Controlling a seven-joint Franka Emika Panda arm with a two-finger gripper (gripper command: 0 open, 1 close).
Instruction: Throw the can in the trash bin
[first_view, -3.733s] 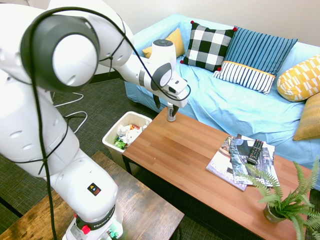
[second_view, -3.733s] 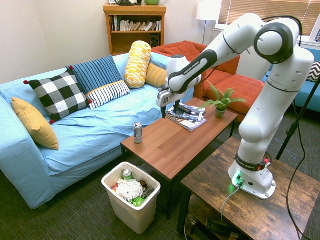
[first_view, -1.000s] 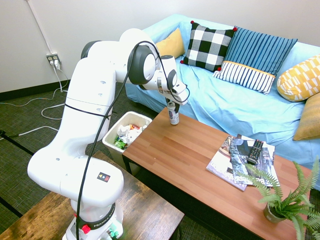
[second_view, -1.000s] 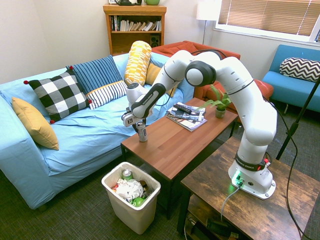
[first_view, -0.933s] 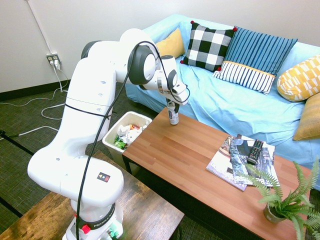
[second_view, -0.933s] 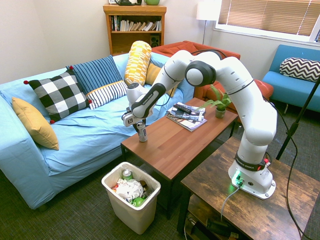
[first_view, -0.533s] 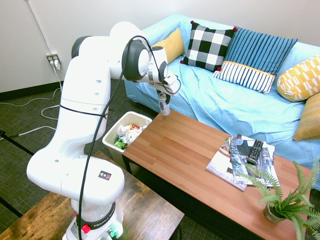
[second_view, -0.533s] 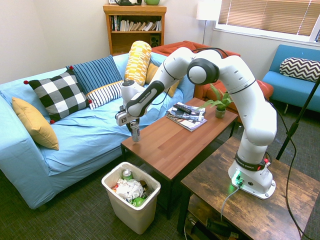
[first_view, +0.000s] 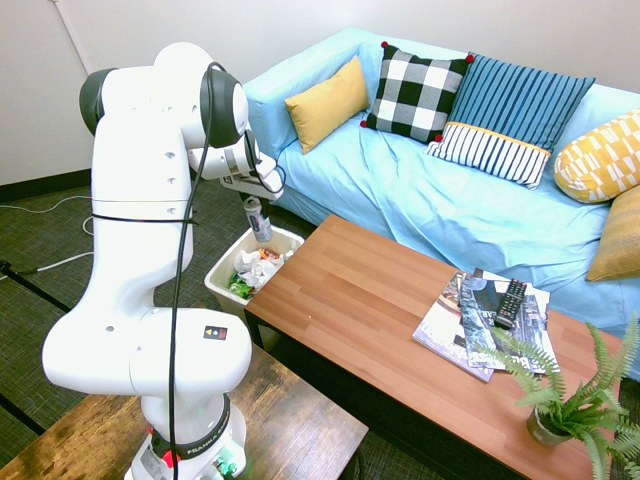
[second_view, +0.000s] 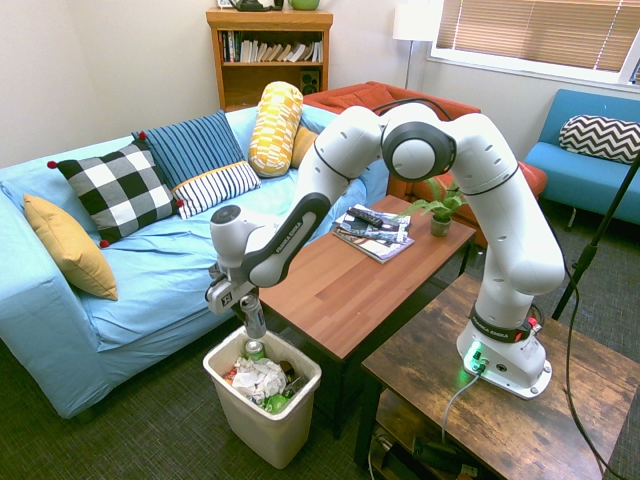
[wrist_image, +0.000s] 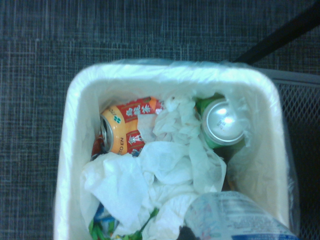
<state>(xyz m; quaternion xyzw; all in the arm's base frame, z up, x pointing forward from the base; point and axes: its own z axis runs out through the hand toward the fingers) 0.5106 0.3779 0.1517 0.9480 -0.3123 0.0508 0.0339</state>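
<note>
Now the can (second_view: 256, 318), pinched upright in the gripper (second_view: 252, 312), should be released squarely over the trash bin (second_view: 291, 421), not its rim.

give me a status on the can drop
Gripper shut on can, pointing down. Can hangs over trash bin opening. Bin holds paper and cans; nothing blocking.

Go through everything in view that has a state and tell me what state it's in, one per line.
gripper: shut on the can, pointing down over the trash bin
can: held upright, above the bin, not yet dropped
trash bin: open-topped, holding crumpled paper and other cans
remote: lying on the magazines
plant: upright in its pot
</note>
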